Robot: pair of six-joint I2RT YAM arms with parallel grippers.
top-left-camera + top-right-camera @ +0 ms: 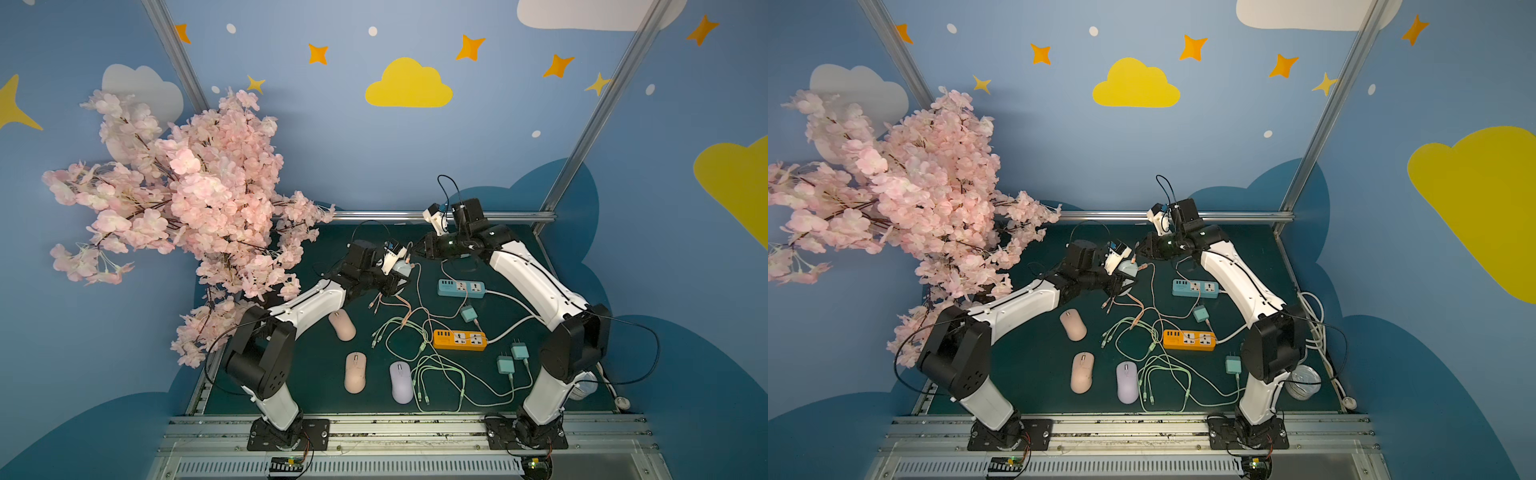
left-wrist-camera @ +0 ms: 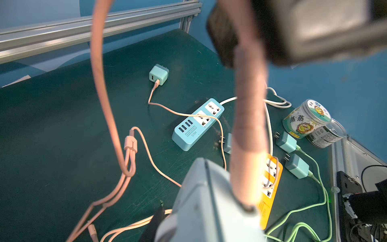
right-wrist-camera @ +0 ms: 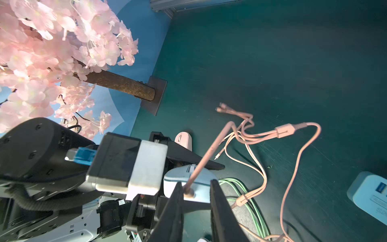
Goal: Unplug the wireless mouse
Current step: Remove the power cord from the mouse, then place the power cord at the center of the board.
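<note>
Holding the pale blue wireless mouse (image 1: 402, 268) aloft in the left gripper (image 1: 395, 277), clamped across the body and raised clear of the green table (image 1: 316, 374) near the back middle of the workspace, seemingly presenting the charging port to the opposite arm and bracing the shell against the coming pull. Reaching in with the right gripper (image 3: 196, 182), jaws narrowed but not shut, straddling the pink connector (image 3: 188, 191) right at the mouse's nose, touching the plug with one finger (image 3: 176, 207) and showing a sliver of pale shell beside the other, so probably not pinching yet. Trailing the pink cable (image 2: 109, 83) down from the port in a slack loop, apparently toward the teal charger cube (image 2: 158, 75), so fighting no tension during extraction. Leaving the pink mice (image 1: 355, 372) and the lilac mouse (image 1: 401, 382) lying on the table, well apart from the action. Needing next, by the look of it, a firm closing on the connector and a straight pull along the plug's axis, away from the left gripper; risking a bent plug or a twisted mouse by tugging askew
</note>
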